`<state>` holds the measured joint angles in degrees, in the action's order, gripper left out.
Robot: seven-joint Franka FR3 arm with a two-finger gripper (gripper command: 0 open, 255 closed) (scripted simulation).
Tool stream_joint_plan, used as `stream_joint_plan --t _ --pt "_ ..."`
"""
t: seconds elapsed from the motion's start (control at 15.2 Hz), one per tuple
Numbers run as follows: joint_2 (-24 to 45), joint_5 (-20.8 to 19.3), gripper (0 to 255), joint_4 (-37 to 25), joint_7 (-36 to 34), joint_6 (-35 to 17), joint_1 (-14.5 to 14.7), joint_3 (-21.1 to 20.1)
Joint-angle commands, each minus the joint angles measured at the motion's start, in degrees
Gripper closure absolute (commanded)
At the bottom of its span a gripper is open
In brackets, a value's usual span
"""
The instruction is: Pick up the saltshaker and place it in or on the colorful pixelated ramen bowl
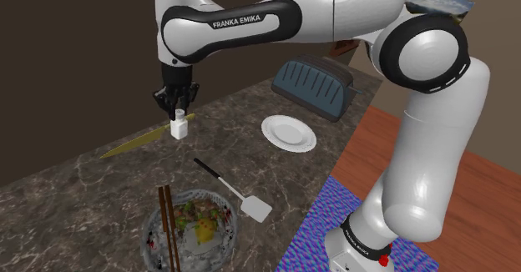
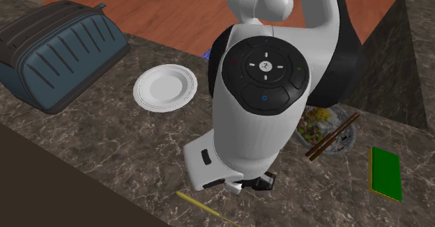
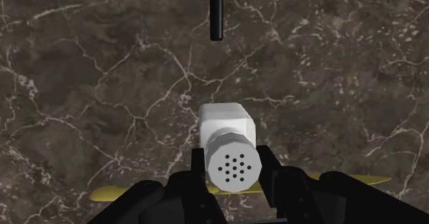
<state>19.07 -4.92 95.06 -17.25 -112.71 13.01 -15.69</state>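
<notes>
- Closest to my wrist camera, the gripper (image 3: 234,169) clasps the white saltshaker (image 3: 227,128) just under its perforated cap, a finger pressed on either side
- From the shoulder view, the shaker sits upright beside a long yellow utensil (image 1: 142,141) on the dark marble counter (image 1: 75,195); I cannot tell whether its base is off the surface
- I judge the grasp made and the carry not yet begun
- Next I need a lift, then travel past the spatula (image 1: 236,192) to the ramen bowl (image 1: 231,216), minding the chopsticks (image 1: 167,224)

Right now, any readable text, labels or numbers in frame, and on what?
"FRANKA EMIKA": white letters on the arm's dark forearm band.
The arm's base: small white lettering, too small to read.
Round button pad by the wrist: tiny symbols, unreadable.
The saltshaker held in the gripper: no label.
</notes>
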Motion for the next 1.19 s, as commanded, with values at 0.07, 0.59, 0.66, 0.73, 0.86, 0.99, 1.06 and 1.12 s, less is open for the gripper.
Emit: stream_joint_plan --t 0.07,0.59,0.66,0.73,0.86,0.99,1.06,1.12 --pt "-0.5 0.2 255 -1.7 0.1 2.1 0.0 -0.1" --pt "-1.4 0.5 255 -6.5 0.3 7.9 0.1 -0.3" --pt "-1.5 0.6 255 -7.2 0.3 8.7 0.1 -0.3" --pt "-1.5 0.6 255 -7.9 0.3 9.4 0.2 -0.3" --pt "-1.6 0.6 255 -9.4 0.4 10.9 0.2 -0.3" --pt "-1.6 0.6 255 -11.0 0.4 12.5 0.3 -0.4" --pt "-1.5 0.6 255 -11.8 0.4 13.3 0.3 -0.4" --pt "-1.5 0.6 255 -12.6 0.4 14.0 0.4 -0.4"
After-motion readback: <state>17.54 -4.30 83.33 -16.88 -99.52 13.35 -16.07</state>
